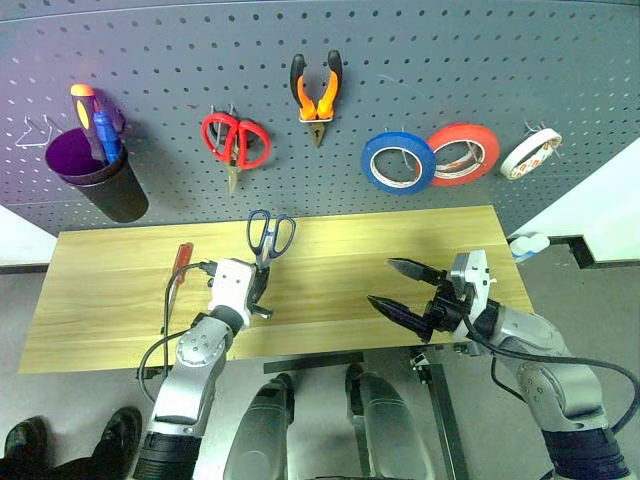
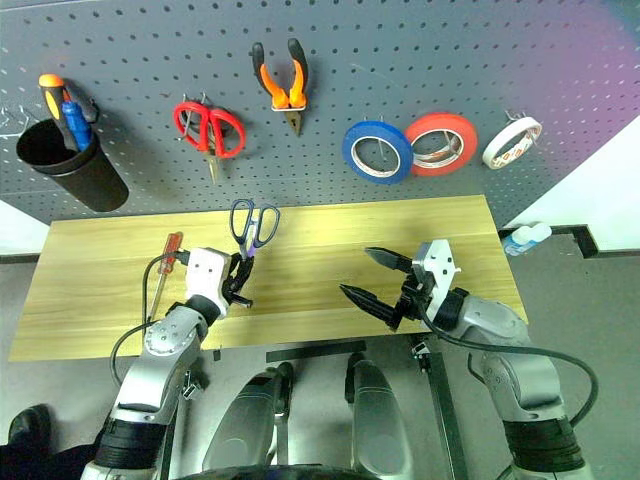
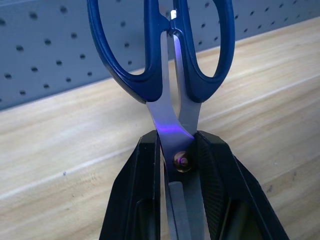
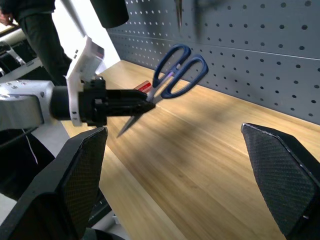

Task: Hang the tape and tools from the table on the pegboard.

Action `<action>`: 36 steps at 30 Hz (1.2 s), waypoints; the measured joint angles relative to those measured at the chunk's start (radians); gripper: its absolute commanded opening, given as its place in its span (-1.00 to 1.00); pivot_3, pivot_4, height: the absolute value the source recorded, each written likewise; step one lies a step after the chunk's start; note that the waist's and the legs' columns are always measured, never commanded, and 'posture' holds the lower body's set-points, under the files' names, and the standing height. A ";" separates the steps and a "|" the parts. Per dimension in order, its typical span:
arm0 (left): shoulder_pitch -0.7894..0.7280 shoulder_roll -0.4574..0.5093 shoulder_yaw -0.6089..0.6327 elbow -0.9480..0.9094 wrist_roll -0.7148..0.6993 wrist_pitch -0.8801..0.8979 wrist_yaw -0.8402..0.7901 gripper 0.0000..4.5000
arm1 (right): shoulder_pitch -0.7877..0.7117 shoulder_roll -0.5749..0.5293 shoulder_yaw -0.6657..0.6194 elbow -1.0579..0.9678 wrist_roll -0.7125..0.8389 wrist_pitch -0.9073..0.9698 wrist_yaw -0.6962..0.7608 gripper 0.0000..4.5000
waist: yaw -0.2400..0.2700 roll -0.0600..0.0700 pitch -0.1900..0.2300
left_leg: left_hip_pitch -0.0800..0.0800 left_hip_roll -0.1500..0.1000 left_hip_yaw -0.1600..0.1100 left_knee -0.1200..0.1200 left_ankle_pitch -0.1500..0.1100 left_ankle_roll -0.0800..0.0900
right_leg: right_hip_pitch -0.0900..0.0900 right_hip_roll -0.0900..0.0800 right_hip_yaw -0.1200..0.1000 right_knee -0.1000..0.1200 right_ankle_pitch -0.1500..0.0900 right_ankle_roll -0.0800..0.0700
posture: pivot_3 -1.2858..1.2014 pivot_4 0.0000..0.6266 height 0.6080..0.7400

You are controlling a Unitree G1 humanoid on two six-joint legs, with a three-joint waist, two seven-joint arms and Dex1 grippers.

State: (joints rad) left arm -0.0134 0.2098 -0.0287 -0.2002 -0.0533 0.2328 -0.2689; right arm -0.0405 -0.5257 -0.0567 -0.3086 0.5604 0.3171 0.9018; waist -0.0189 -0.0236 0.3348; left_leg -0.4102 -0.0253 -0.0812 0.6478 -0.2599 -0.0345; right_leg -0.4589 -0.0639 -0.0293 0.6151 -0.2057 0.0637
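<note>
Left gripper [image 1: 262, 290]: clamped on the dark blue-looped steel scissors [image 1: 270, 236] at the pivot, loops up and away — free to slip over a hook.
Scissors: lifted clear of the long light-wood counter [image 1: 330, 250], just short of the dark grey perforated pegboard [image 1: 160, 60].
Right gripper [image 1: 408, 290]: spread wide, holding nothing, hovering over the counter's right half — likely keeping out of the way.
Red-handled screwdriver [image 1: 180, 263]: lying on the counter at the left, not yet hung.
Blue tape roll [image 1: 398, 162]: already hooked on the pegboard.
Orange-and-black pliers [image 1: 317, 93]: hanging too.
</note>
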 measured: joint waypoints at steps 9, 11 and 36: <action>0.109 0.007 0.059 -0.061 -0.023 -0.215 -0.015 -0.66 | -0.009 -0.002 -0.071 0.021 0.078 -0.041 0.082 1.00 | 0.001 0.000 0.000 | 0.000 0.000 0.000 0.002 0.000 0.000 | 0.001 0.000 0.000 0.000 0.001 -0.002 | -0.07 -0.03 1.00; 0.132 0.029 0.066 -0.070 -0.022 -0.261 -0.025 -0.66 | -0.010 0.005 -0.071 0.014 0.089 -0.043 0.087 1.00 | -0.002 0.000 0.000 | 0.000 0.001 0.002 0.002 0.000 0.000 | 0.001 0.001 0.000 0.000 0.001 -0.002 | -0.08 -0.04 1.00; 0.058 0.087 0.098 -0.128 0.023 -0.400 -0.023 -0.66 | 0.003 0.114 -0.128 0.060 0.172 -0.208 0.152 1.00 | -0.028 0.000 -0.002 | 0.002 0.002 0.007 0.015 0.000 0.000 | 0.003 0.004 0.002 0.011 0.007 -0.005 | -0.08 -0.12 1.00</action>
State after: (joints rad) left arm 0.0446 0.2964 0.0696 -0.3280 -0.0307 -0.1671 -0.2916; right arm -0.0373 -0.4117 -0.1844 -0.2487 0.7321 0.1095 1.0537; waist -0.0465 -0.0231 0.3332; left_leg -0.4085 -0.0234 -0.0747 0.6629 -0.2597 -0.0343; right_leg -0.4560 -0.0597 -0.0271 0.6257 -0.1985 0.0586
